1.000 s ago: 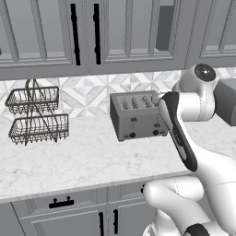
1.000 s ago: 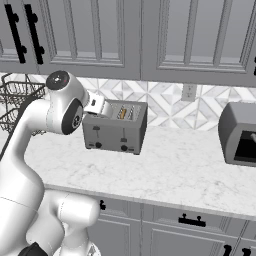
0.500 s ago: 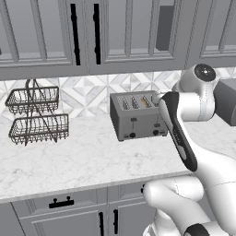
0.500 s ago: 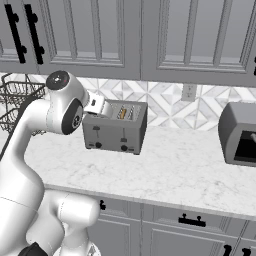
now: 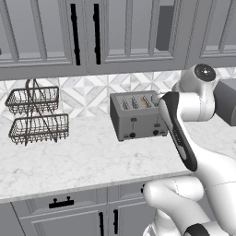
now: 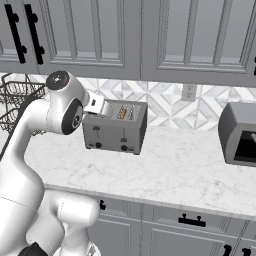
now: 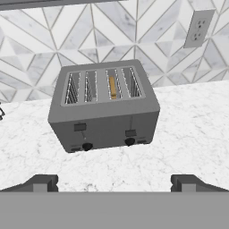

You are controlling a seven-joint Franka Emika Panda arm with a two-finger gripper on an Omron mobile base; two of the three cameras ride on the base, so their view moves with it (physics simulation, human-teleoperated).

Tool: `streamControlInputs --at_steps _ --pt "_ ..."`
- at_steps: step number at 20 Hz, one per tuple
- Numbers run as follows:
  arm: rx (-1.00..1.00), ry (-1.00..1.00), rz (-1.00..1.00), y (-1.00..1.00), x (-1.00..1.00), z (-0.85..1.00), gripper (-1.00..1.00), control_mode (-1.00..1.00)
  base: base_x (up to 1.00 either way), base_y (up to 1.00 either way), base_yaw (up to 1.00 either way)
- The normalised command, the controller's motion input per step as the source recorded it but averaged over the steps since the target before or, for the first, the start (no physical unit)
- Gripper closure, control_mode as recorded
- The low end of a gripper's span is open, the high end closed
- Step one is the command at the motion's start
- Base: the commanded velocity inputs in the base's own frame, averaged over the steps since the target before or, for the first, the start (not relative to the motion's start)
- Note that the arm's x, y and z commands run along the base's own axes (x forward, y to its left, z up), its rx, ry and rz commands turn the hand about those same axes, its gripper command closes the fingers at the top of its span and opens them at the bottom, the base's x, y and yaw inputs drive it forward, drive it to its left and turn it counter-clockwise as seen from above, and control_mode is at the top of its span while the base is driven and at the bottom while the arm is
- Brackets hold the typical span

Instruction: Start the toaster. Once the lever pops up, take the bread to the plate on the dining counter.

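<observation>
The job looked begun: the toaster (image 7: 103,106) sat mid-frame in the hand view on the marble counter (image 7: 188,134), the left front lever up and the right one down, so carrying the slice off remained. The bread (image 7: 113,86) stood in its third slot from the left, the others bare. The gripper (image 7: 114,182) hung short of it, jaws wide apart, holding nothing.
</observation>
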Motion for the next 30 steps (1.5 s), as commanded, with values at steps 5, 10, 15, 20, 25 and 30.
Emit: streamControlInputs --at_steps 5,10,15,20,25,30 --pt "0.00 0.00 0.00 0.00 0.00 0.00 -1.00 -1.00 0.00 0.00 0.00" --pt "0.00 0.00 0.00 0.00 0.00 0.00 -1.00 -1.00 0.00 0.00 0.00" --pt "0.00 0.00 0.00 0.00 0.00 0.00 -1.00 -1.00 0.00 0.00 0.00" --pt "0.00 0.00 0.00 0.00 0.00 0.00 -1.00 -1.00 0.00 0.00 0.00" --pt "0.00 0.00 0.00 0.00 0.00 0.00 -1.00 -1.00 0.00 0.00 0.00" --pt "0.00 0.00 0.00 0.00 0.00 0.00 -1.00 -1.00 0.00 0.00 0.00"
